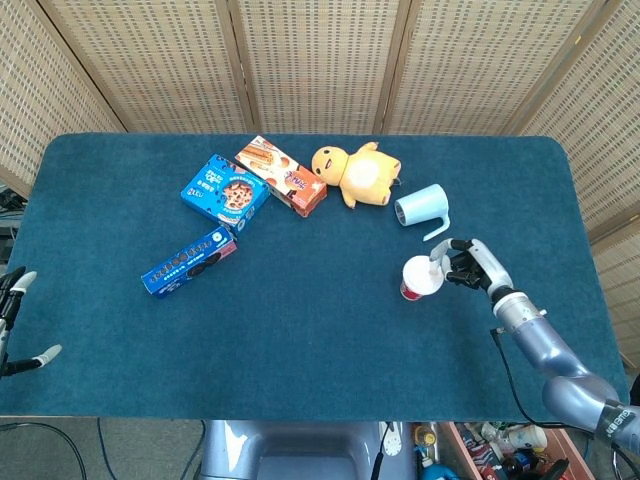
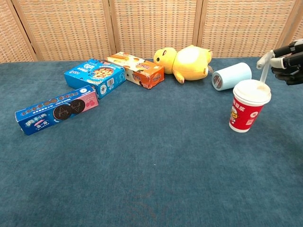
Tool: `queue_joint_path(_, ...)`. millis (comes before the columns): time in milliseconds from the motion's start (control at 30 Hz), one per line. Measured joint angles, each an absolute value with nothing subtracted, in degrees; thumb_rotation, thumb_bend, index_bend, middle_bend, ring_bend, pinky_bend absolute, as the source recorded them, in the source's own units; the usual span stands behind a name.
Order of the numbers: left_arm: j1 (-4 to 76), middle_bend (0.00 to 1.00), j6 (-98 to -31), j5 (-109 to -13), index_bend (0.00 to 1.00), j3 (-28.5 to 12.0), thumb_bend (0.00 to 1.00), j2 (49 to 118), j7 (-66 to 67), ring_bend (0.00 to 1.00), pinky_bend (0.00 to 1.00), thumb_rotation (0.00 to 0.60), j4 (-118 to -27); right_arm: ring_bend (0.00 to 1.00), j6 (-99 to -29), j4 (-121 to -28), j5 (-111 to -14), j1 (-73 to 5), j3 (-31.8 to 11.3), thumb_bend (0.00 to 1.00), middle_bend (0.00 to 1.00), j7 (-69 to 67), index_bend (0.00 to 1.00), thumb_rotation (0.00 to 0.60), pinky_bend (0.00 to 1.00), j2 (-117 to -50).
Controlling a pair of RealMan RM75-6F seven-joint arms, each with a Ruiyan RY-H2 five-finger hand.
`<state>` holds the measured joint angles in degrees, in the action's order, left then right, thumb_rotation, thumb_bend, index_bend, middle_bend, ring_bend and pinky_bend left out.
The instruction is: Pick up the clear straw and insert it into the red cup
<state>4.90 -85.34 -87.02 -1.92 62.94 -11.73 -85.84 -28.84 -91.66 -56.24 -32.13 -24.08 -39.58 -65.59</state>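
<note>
The clear straw point(image 2: 263, 71) stands tilted in the white lid of the red cup point(image 2: 247, 112) on the tabletop point(image 2: 151, 165), its bent top pinched by the fingers point(image 2: 279, 51) of the right hand point(image 2: 289, 62). The straw looks thin and pale (almost milky). The left hand point(image 1: 14, 320) hangs at the tabletop's edge, fingers apart, holding nothing.

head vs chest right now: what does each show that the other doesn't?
Head only: the left hand at the table's left edge, holding nothing, and the right forearm. Chest only: print on the red cup's side. Both: right hand, cup, straw, blue mug on its side, yellow plush, three snack boxes.
</note>
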Motion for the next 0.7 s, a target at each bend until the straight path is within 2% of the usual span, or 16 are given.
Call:
queue_joint_path(233, 5.0, 0.00, -85.2, -87.0, 0.00, -1.9, 0.10, 63.0, -11.6, 0.00, 0.00, 0.600, -85.9, 0.82, -28.0, -91.0, -56.8, -32.1, -23.9, 0.40, 0.88, -40.4, 0.59, 0.600, 1.00, -65.4)
queue_joint_path(433, 5.0, 0.00, -85.1, -87.0, 0.00, -1.9, 0.10, 63.0, -11.6, 0.00, 0.00, 0.600, -85.9, 0.82, -27.6, -90.6, -57.5, -32.0, -23.9, 0.24, 0.88, -41.4, 0.55, 0.600, 1.00, -65.4)
queue_joint_path(700, 4.9, 0.00, -85.3, -87.1, 0.00, -1.8, 0.10, 63.0, -11.7, 0.00, 0.00, 0.600, -85.8, 0.82, -27.4, -90.6, -58.6, -31.9, -23.8, 0.22, 0.88, -42.0, 0.53, 0.600, 1.00, -65.4)
